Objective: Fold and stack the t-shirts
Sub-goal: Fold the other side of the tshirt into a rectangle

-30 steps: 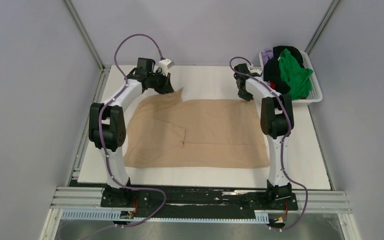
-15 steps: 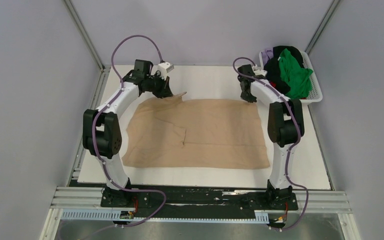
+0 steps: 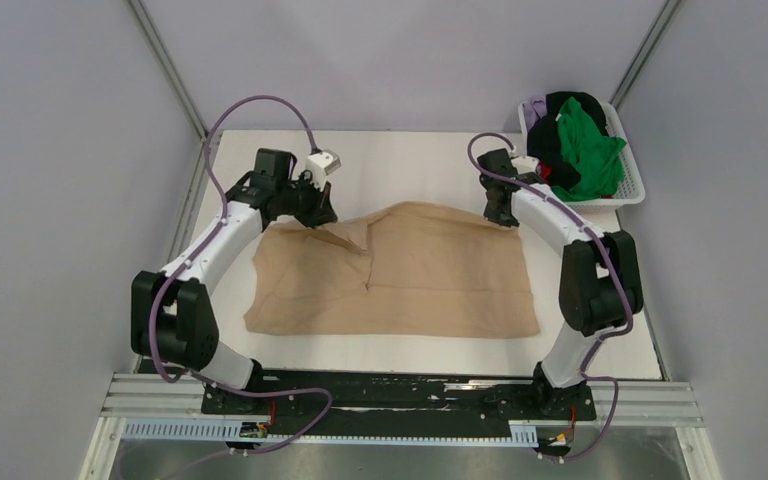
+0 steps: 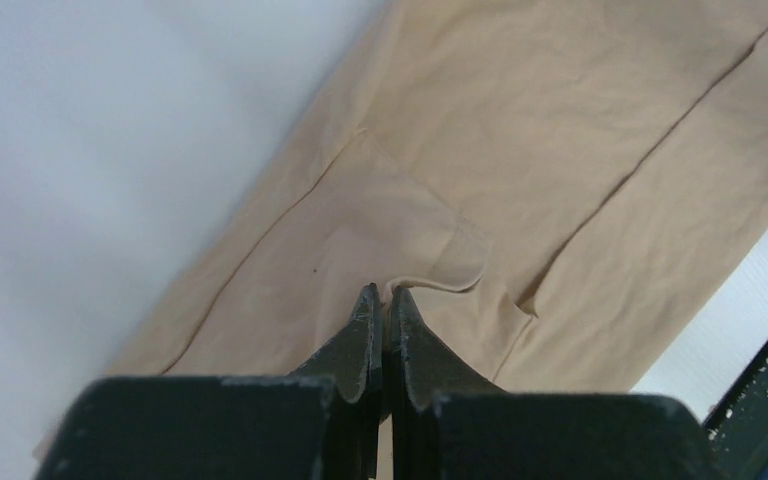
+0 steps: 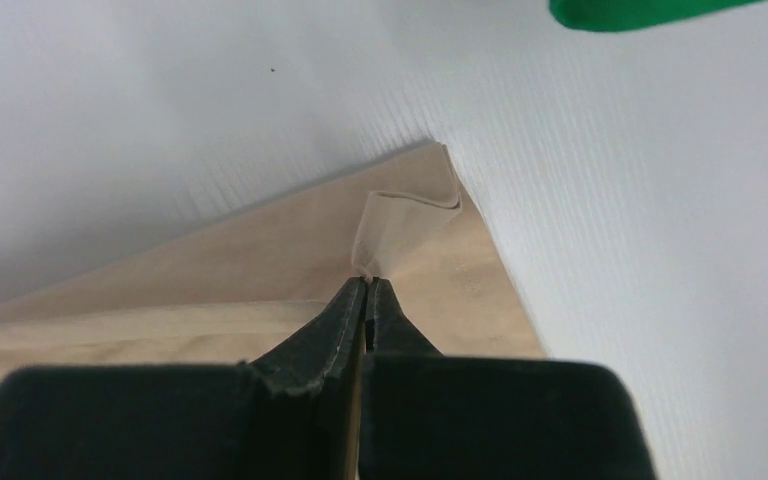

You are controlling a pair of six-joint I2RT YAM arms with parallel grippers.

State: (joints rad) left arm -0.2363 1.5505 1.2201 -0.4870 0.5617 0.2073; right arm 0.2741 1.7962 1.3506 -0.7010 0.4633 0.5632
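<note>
A large tan-beige t-shirt [image 3: 400,270] lies spread across the middle of the white table, its far edge lifted and drawn toward the near side. My left gripper [image 3: 322,213] is shut on the shirt's far-left edge; in the left wrist view the cloth [image 4: 560,150] curls out from between the closed fingertips [image 4: 381,296]. My right gripper [image 3: 503,216] is shut on the far-right corner, and the right wrist view has that corner [image 5: 400,215] folded up just past the pinched tips [image 5: 367,285]. Green [image 3: 588,145], black [image 3: 552,140] and pale purple [image 3: 534,108] t-shirts are heaped in the basket.
A white latticed basket [image 3: 630,185] stands at the table's far-right corner, close behind my right arm. Grey walls close in the table [image 3: 410,160] on three sides. A black mounting rail [image 3: 400,395] runs along the near edge.
Both grippers have pulled back toward the near side, dragging the shirt's far edge over the rest of it. The right gripper closed on the far-right corner during this second.
</note>
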